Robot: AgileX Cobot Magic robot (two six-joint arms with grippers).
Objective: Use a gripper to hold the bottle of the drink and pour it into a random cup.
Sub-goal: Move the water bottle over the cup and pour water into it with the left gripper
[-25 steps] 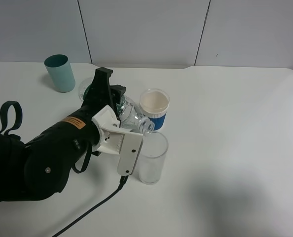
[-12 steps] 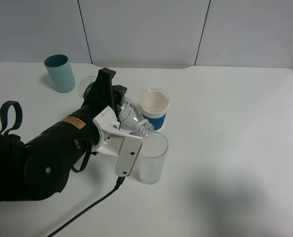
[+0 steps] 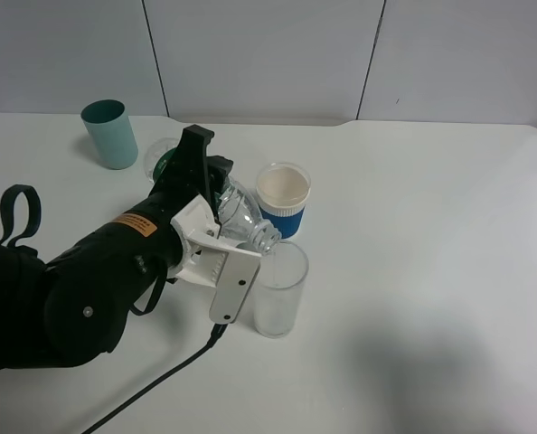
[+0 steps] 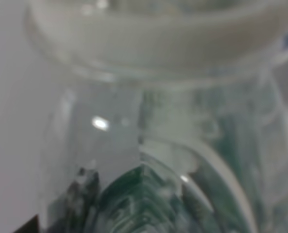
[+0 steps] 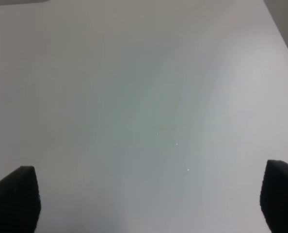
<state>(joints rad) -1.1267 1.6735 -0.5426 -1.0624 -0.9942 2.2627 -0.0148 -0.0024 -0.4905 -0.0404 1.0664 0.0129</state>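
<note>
One gripper (image 3: 207, 193) holds the bottle (image 3: 242, 218) tilted toward the cup (image 3: 279, 291).

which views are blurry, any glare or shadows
Left wrist view: the bottle fills the frame and is out of focus, with one small glare spot on it. Exterior high view: sharp and evenly lit, a soft shadow on the table at lower right. Right wrist view: bare table, the right pincer just two dark blurred corners.

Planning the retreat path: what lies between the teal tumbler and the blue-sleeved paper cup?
The left hand, shut on the tilted water bottle, fills that stretch, as the exterior high view shows.
</note>
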